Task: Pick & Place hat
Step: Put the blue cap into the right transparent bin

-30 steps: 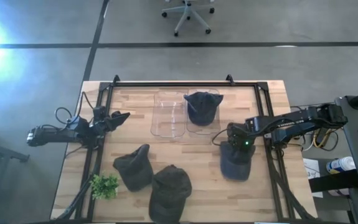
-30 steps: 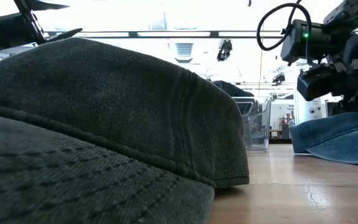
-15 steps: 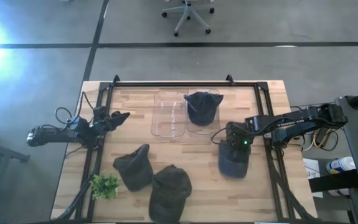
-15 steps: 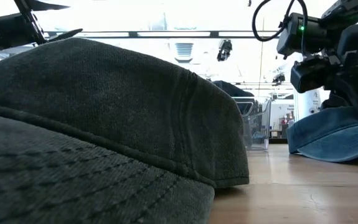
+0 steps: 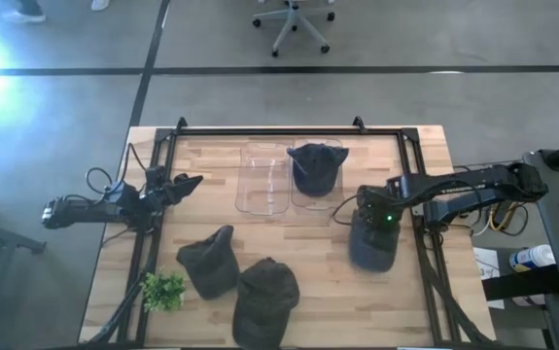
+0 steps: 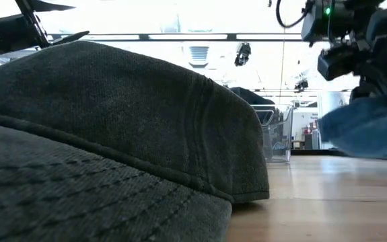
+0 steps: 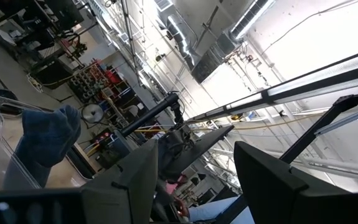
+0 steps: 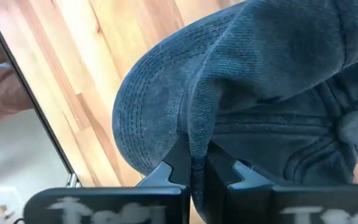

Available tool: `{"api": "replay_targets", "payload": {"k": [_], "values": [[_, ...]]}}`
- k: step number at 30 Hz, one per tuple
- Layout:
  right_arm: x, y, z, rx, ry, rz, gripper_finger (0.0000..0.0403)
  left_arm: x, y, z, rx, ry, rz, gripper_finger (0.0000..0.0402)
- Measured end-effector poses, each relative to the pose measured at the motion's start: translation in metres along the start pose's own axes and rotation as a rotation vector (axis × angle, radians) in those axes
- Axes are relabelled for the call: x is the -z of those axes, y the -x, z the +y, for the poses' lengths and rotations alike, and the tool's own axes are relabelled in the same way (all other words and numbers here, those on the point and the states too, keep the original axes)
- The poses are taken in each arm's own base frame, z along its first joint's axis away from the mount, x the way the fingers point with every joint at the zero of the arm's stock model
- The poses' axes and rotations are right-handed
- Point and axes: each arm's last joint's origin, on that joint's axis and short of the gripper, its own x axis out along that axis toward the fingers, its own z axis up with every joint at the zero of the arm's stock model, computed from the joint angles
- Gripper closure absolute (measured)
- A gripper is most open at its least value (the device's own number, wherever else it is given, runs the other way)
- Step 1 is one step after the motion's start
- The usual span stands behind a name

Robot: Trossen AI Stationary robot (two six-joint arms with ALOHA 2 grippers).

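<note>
My right gripper (image 5: 368, 214) is shut on a blue denim hat (image 5: 374, 245) at the table's right side. The hat hangs off the wood in the low view (image 6: 371, 131). A second blue hat (image 5: 316, 167) lies in the right one of two clear bins (image 5: 262, 181) at the far middle. Two dark hats (image 5: 209, 261) (image 5: 264, 299) lie on the near part of the table. One of them (image 6: 112, 134) fills most of the low view. My left gripper (image 5: 187, 183) waits open at the left edge, above the table. My right gripper pinches a raised fold of the hat's cloth (image 8: 195, 146) between its two fingers, where the crown meets the stitched brim (image 8: 144, 109). The fingers come from above, pointing down. The hat hangs below them, clear of the table, its top button (image 8: 351, 127) to one side.
A small green plant (image 5: 162, 290) sits at the near left corner. A black metal frame (image 5: 269, 131) runs round the table's far and side edges. Bare wood (image 5: 308, 243) lies between the bins and the dark hats.
My right gripper has taken hold of the blue hat and gone up with it, a little toward the far edge. The hat, which lay flat on the wood, has bunched under the fingers and come clear of the table.
</note>
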Motion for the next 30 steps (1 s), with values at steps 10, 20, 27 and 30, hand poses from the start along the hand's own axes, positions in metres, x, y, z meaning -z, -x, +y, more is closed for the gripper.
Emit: {"api": "replay_targets", "payload": {"k": [10,20,27,30], "values": [[0.018,0.08,0.031,0.092,-0.025,-0.157,0.0395,0.0,0.0,0.0,0.0,-0.001,0.0,0.0197],[0.007,0.148,0.067,0.239,0.042,-0.427,0.0395,0.0,0.0,0.0,-0.004,-0.003,-0.005,0.0197],[-0.041,0.153,0.095,0.633,0.253,-0.518,0.0395,0.0,0.0,0.0,-0.005,-0.002,-0.005,0.0197],[-0.065,0.143,0.099,0.791,0.327,-0.482,0.0395,0.0,0.0,0.0,-0.005,-0.001,-0.006,0.0197]]}}
